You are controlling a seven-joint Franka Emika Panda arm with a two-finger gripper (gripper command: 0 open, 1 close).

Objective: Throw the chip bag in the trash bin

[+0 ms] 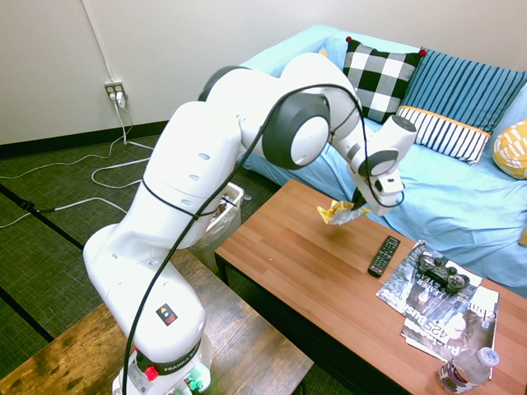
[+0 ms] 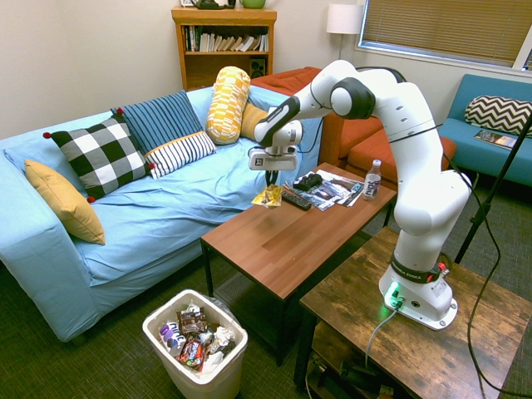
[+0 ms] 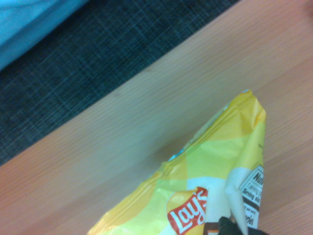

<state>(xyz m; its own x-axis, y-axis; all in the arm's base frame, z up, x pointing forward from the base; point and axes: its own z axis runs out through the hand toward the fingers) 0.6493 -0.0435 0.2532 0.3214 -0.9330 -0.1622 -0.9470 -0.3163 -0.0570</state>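
In the first exterior view the arm reaches over the wooden table [image 1: 305,263] and the hand [image 1: 359,206] points down, closed on the chip bag [image 1: 342,213]. The bag hangs crumpled, yellow and silvery, clear of the tabletop. Just beside it on the table lies a black remote [image 1: 384,256]; further along sit magazines [image 1: 440,309] with a game controller [image 1: 440,271] on top and a water bottle [image 1: 467,369] near the corner. The bin [image 1: 226,216] shows only partly, behind the arm at the table's end, well apart from the bag.

In the second exterior view the hand [image 2: 272,182] hangs over the table [image 2: 283,241] at the edge nearest the blue sofa [image 2: 141,208], fingers pinched on the top of the bag [image 2: 268,197], whose lower edge is at or just above the wood — which of the two cannot be told. The remote [image 2: 295,199] lies close by. The white bin [image 2: 196,352] stands on the carpet by the table's near end, its liner holding wrappers and crumpled paper.

In the wrist view the bag [image 3: 205,191] fills the lower part, yellow with a red Lay's logo and a nutrition panel, above the table's wood [image 3: 122,142] — dark carpet [image 3: 98,58] and a strip of blue sofa [image 3: 29,24] lie beyond
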